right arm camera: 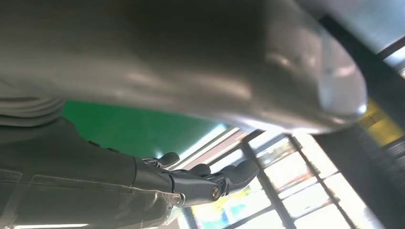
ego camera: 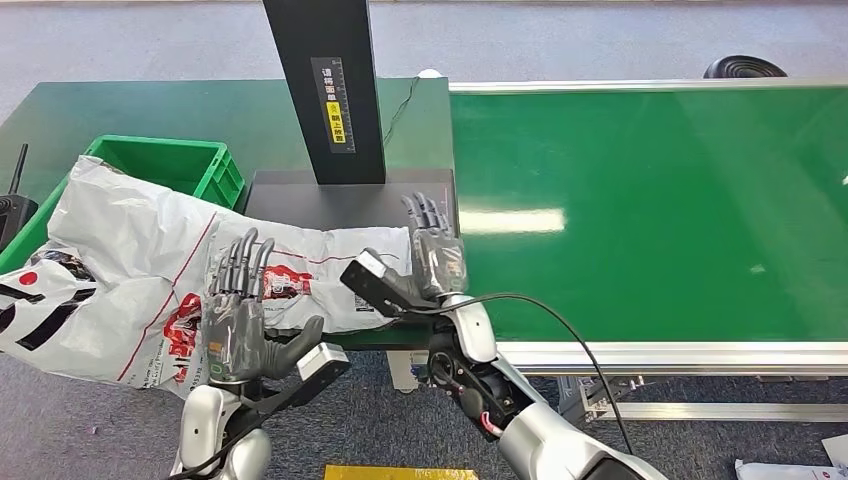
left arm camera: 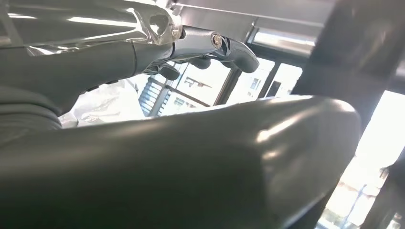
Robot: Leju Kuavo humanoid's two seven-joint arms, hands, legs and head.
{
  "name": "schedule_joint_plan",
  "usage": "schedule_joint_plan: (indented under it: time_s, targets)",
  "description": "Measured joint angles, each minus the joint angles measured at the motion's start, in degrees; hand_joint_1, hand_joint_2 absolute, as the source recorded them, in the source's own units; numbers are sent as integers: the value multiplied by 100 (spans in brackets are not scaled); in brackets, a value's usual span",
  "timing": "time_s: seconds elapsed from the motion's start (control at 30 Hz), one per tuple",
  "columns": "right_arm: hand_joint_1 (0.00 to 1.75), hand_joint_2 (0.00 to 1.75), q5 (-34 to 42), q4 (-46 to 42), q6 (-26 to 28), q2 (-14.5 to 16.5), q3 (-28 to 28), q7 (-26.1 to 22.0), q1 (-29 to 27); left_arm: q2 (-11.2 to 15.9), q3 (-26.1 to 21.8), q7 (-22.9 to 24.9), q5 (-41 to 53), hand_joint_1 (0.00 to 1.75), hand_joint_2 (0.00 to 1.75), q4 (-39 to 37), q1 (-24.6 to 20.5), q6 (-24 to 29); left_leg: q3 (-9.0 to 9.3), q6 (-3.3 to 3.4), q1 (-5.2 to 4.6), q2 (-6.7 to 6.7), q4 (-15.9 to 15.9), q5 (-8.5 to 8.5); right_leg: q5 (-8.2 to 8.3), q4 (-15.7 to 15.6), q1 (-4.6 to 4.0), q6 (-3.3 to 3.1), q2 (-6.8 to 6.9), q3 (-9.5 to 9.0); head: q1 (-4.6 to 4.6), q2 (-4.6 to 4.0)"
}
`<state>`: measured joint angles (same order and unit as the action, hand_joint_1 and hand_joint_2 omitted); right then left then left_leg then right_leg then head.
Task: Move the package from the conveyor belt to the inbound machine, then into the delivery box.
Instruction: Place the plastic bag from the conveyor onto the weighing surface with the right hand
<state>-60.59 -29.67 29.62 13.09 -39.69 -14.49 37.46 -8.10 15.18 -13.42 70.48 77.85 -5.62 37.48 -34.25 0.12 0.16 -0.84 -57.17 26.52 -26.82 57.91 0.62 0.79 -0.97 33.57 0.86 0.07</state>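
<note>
The left hand (ego camera: 238, 320) is raised palm-forward over the near part of the package (ego camera: 150, 270), its fingers (ego camera: 243, 262) straight and spread and its thumb out to the side, with nothing held; whether the fingertips touch the plastic cannot be told. The right hand (ego camera: 435, 250) stands upright at the package's right end, fingers extended and apart, also holding nothing, and it sits just beside the dark platform of the inbound machine (ego camera: 350, 195). The package, a large crumpled white bag with red and black printing, lies on that platform, and another, larger white bag is draped over the rim of the green delivery box (ego camera: 215, 170); the box's inside is mostly hidden by it. The machine's black column (ego camera: 325, 85) with a yellow label rises behind the hands. To the right runs the green conveyor belt (ego camera: 650, 210), its aluminium rail (ego camera: 680, 355) along the near edge. A black cable (ego camera: 560, 330) loops from the right forearm.
</note>
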Motion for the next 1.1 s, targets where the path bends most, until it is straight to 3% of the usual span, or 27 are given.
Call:
schedule_joint_plan:
  time_s: [0.27,0.47,0.63,0.77,1.1]
  targets:
    - [0,0,-280,-316,201,-501,876,83,-44,26,-208,650,861,0,0,-1792,-832,192,2,1,-1,-4,-3,-1,5,0,5,-1,2,-2,1,0]
    - [0,0,-449,-958,250,-894,1414,68,-446,183,-550,925,1109,0,0,-3095,-1432,218,-1,0,-1,-3,-2,0,4,0,2,-2,0,2,-1,0]
    - [0,0,-580,-1513,263,-1129,1704,60,-894,314,-789,1183,1361,0,0,-3751,-1705,244,-2,-1,-1,-3,-1,1,3,0,1,-2,0,2,0,0]
    - [0,0,-631,-1856,266,-1237,1834,36,-1198,366,-895,1208,1391,0,175,-3976,-1737,255,-3,-1,-1,-2,-1,1,3,0,1,-2,-1,2,-1,0]
    - [0,0,-679,-2276,240,-1345,1921,-28,-1580,376,-1037,1103,1397,0,175,-4093,-1742,302,1,-1,-1,-3,0,1,3,0,1,-2,0,-3,-1,0]
